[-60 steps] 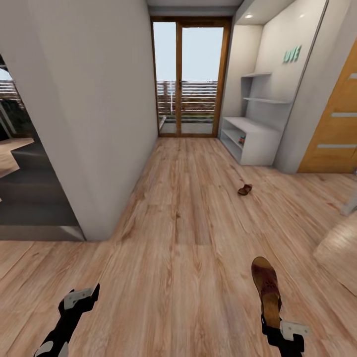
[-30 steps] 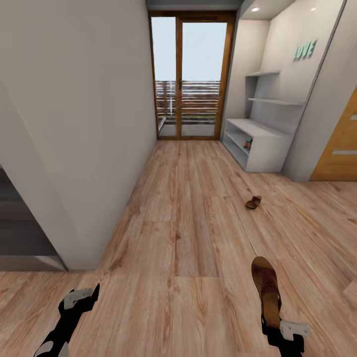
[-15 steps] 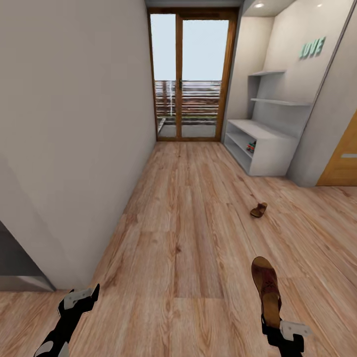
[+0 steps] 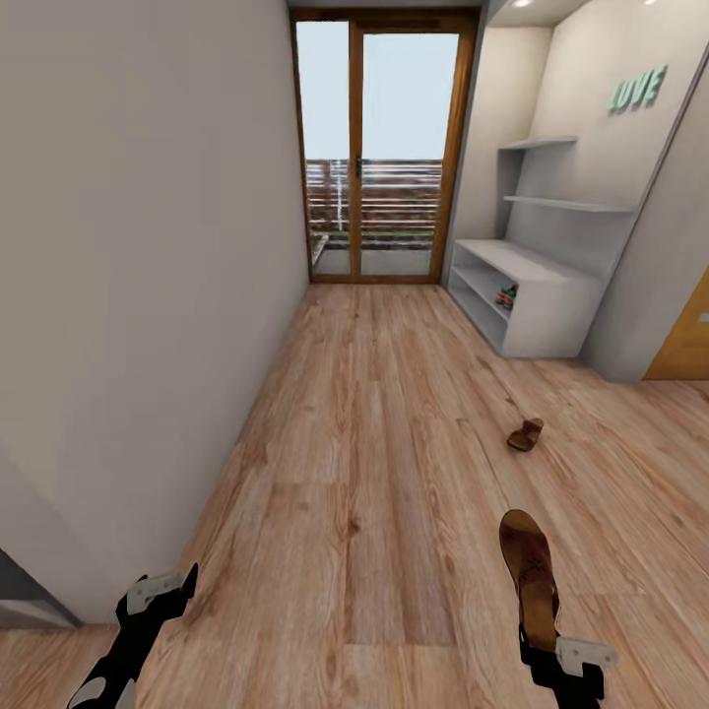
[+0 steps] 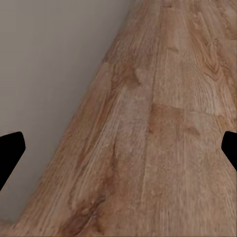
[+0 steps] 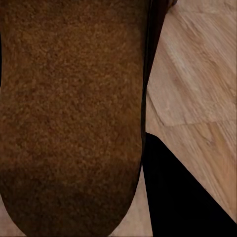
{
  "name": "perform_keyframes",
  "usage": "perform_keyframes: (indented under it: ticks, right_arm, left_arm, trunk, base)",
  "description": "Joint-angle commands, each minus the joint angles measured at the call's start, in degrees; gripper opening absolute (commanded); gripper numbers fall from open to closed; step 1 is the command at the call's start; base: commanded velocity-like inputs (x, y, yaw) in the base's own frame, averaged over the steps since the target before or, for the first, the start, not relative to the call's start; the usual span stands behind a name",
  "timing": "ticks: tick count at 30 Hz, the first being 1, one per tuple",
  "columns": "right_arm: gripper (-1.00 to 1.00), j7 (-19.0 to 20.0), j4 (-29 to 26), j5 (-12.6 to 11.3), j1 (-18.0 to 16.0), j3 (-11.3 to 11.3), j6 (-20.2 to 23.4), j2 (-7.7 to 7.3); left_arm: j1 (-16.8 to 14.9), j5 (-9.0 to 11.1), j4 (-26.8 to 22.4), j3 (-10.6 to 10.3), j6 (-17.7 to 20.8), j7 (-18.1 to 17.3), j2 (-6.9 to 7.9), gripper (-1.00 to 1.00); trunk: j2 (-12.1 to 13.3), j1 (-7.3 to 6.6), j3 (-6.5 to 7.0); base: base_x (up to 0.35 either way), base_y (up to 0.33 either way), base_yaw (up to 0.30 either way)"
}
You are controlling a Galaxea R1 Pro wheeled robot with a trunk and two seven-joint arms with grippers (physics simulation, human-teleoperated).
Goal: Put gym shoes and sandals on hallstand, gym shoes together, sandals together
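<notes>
My right gripper [image 4: 540, 640] is shut on the heel of a dark-brown sandal [image 4: 529, 576], held above the corridor floor [image 4: 374, 473] and pointing forward. In the right wrist view its tan cork-like sole [image 6: 69, 113] is pressed close to the camera. The other sandal [image 4: 526, 434] lies on the floor ahead at right. The light-grey hallstand [image 4: 537, 295] stands against the right wall, with something green and red, maybe a gym shoe [image 4: 507, 295], on its lower shelf. My left gripper [image 4: 158, 596] is open and empty at the lower left; its fingertips [image 5: 10, 153] frame bare planks.
A grey wall [image 4: 148, 276] runs close along my left side. A glass balcony door [image 4: 379, 158] closes the far end of the corridor. An orange wooden door [image 4: 684, 354] is at the right edge, past the hallstand.
The camera has moved forward along the corridor: the wall corner at left has slid back, the hallstand and floor sandal have come closer. Both arms keep their pose, sandal still held.
</notes>
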Motion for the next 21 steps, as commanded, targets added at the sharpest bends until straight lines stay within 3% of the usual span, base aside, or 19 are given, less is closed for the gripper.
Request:
perform_keyframes:
  ticks: [1, 21]
  right_arm:
    - [-1.0, 0.0, 0.0, -0.6, 0.0, 0.2, -0.2, -0.02]
    - [-1.0, 0.0, 0.0, -0.6, 0.0, 0.2, -0.2, -0.02]
  left_arm:
    - [-0.1, -0.6, 0.0, 0.5, -0.2, -0.4, -0.05, 1.0]
    - [-0.1, -0.6, -0.1, 0.5, -0.2, -0.4, -0.05, 1.0]
  trunk:
    - [0.0, 0.02, -0.05]
    - [0.0, 0.02, -0.05]
  base:
    - [0.338, 0.0, 0.0]
    - [0.338, 0.0, 0.0]
